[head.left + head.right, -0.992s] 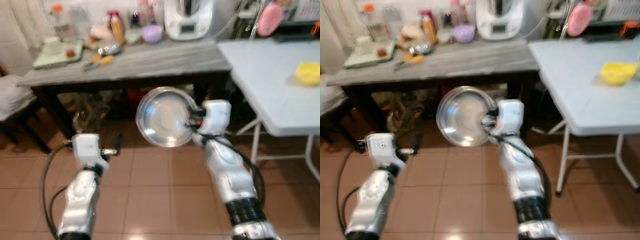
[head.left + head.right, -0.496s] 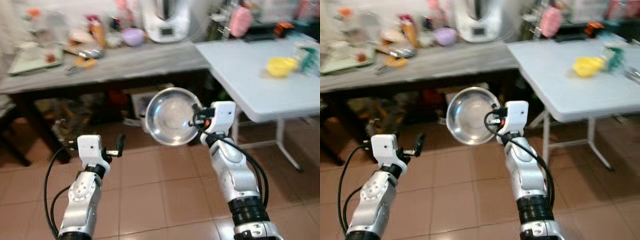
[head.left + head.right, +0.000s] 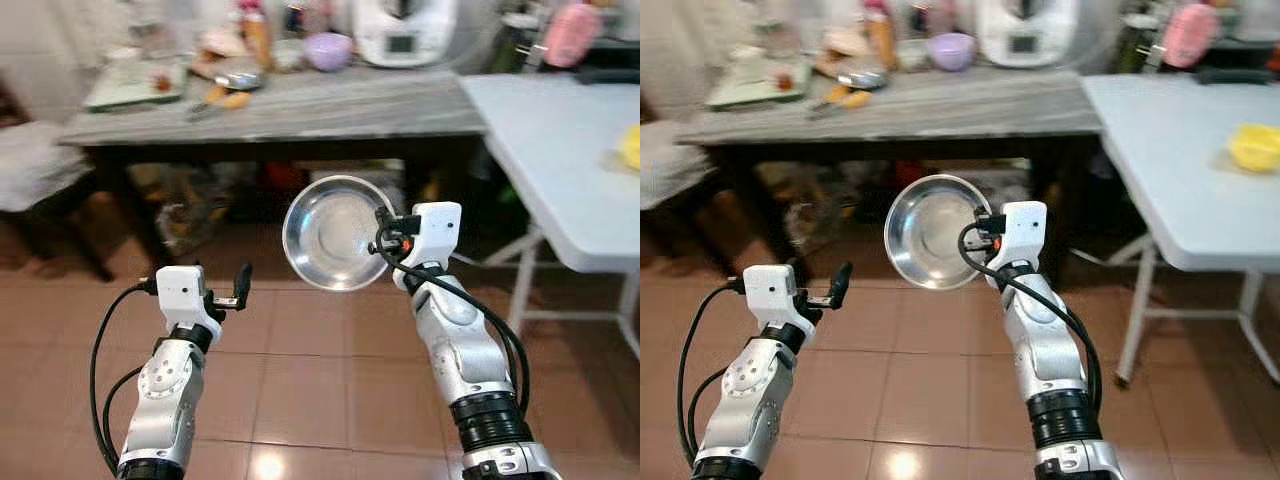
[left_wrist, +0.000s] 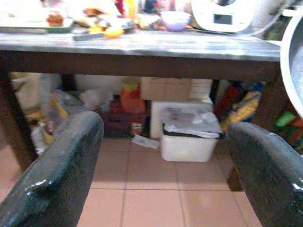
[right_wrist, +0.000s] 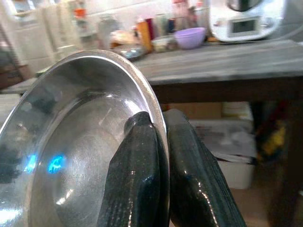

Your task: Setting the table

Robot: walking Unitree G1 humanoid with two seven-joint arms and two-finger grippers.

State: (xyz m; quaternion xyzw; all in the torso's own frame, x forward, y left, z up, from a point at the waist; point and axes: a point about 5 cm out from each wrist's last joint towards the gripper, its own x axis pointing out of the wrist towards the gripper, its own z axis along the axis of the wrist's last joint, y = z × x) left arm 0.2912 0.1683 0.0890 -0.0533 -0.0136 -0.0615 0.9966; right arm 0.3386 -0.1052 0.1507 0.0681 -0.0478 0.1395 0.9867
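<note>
A round steel bowl (image 3: 330, 232) hangs upright in the air before me, its hollow facing me. My right gripper (image 3: 381, 240) is shut on the bowl's right rim; in the right wrist view the two black fingers (image 5: 142, 189) pinch the rim of the bowl (image 5: 71, 142). My left gripper (image 3: 241, 285) is held low at the left, open and holding nothing; its two fingers (image 4: 57, 179) stand wide apart. A white folding table (image 3: 560, 150) stands at the right with a yellow bowl (image 3: 1255, 147) on it.
A dark wooden table (image 3: 300, 112) with a grey top stands ahead, crowded with a purple bowl (image 3: 328, 50), a white appliance (image 3: 405, 30), bottles and a green tray (image 3: 130, 90). Boxes and bags lie under it. A cushioned seat (image 3: 30, 175) is at the left. Tiled floor lies below.
The whole picture has shifted right, so the camera turned back left toward the dark table. The right gripper still holds the bowl the same way; the left stays open.
</note>
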